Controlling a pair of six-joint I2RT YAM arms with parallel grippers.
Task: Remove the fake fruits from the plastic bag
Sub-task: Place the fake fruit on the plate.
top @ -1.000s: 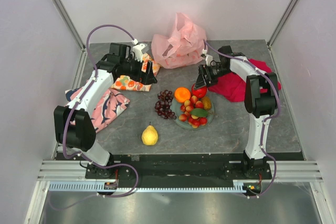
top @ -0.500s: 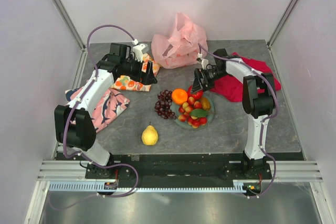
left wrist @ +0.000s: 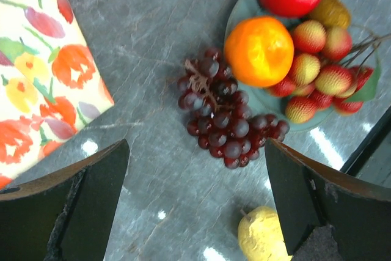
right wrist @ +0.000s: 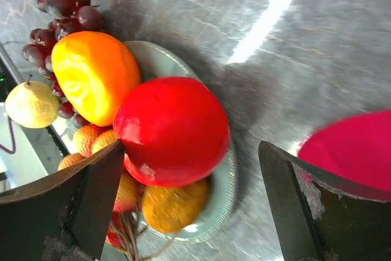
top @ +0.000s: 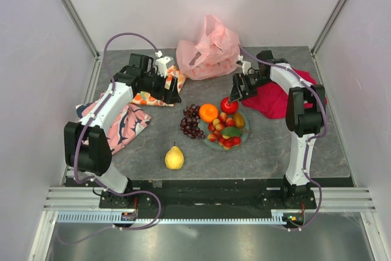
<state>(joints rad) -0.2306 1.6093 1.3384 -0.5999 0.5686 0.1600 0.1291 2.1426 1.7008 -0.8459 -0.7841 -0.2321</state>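
Five larger fruits are out of the bag, which lies crumpled at the far edge of the table. I count one apple, one orange and one lemon-like piece on the plate. One bunch of grapes lies just left of it, and one pear sits alone near the front. The plate also carries little red-and-orange pieces, perhaps ten or eleven, though they overlap too much for a sure count.

My right gripper has its fingers spread wide around the apple, clamping nothing; the apple rests on the heap. My left gripper hangs wide open and empty beside the flowered cloth. I cannot see into the bag, so I judge the job nearly or fully done.
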